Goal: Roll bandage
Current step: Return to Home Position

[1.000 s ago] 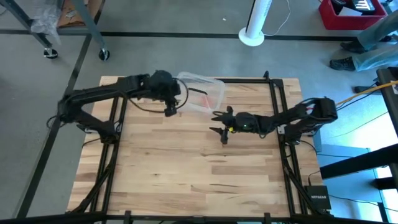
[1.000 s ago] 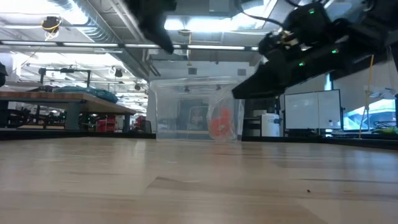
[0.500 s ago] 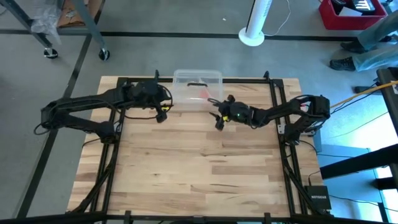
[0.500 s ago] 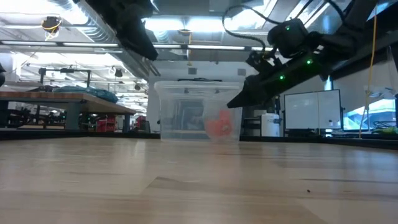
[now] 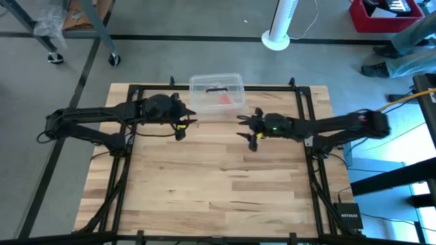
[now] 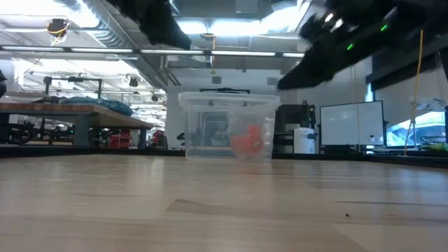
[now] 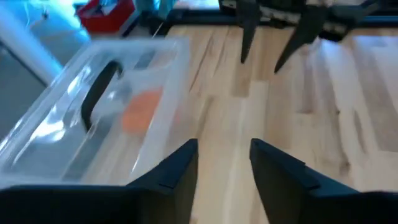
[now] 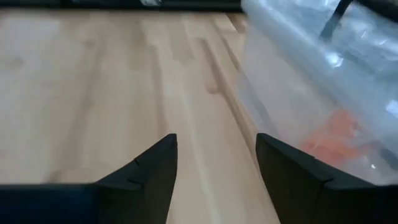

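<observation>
Orange bandage (image 6: 248, 143), clear box (image 6: 200, 133) with dark handle (image 7: 99, 94).

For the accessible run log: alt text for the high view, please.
A lidded clear box holding the orange bandage sits at the back edge of the table. The left gripper and the right gripper hover open near its front corners, touching nothing.

High camera looks steeply down on the worktop (image 5: 204, 184); low camera looks level toward 12 o'clock; all four share the clear box (image 5: 216, 90).

Lighting: bright, even, overhead. Ceiling lights (image 6: 231, 28) glare in low view; table (image 5: 218, 184) carries only faint, soft shadows.
</observation>
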